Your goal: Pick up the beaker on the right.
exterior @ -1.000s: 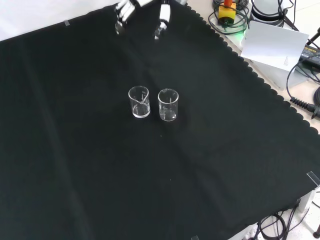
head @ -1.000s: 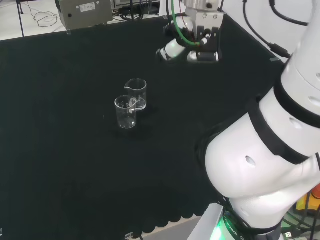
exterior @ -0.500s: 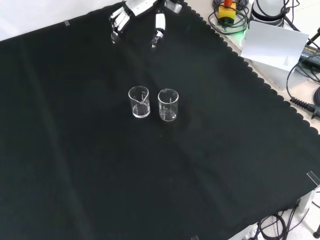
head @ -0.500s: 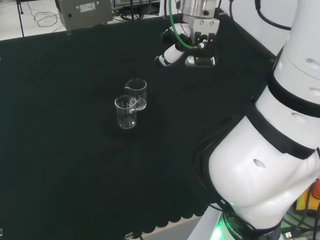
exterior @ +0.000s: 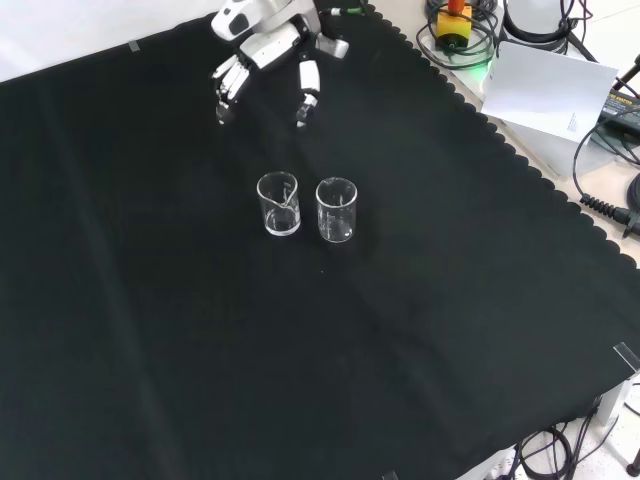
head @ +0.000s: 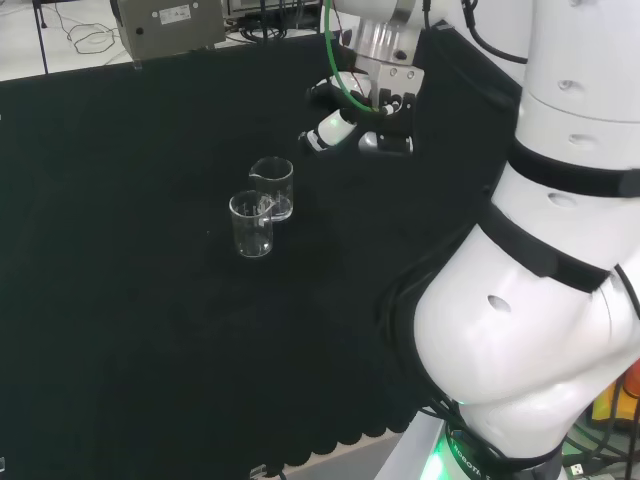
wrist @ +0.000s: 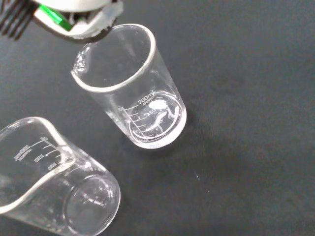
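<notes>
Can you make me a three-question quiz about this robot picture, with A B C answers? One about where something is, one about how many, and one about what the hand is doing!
1. In the front view, where is the black and white robot hand?
A. Above the two beakers
B. Below them
C. Between them

2. How many clear glass beakers stand on the black cloth?
A. One
B. Two
C. Four

3. What is the hand doing?
A. Squeezing a beaker
B. Lying flat on the cloth
C. Open, holding nothing

Answers: 1 A, it reaches in from the view's top. 2 B, both stand side by side. 3 C, its fingers are spread, apart from the glass.
</notes>
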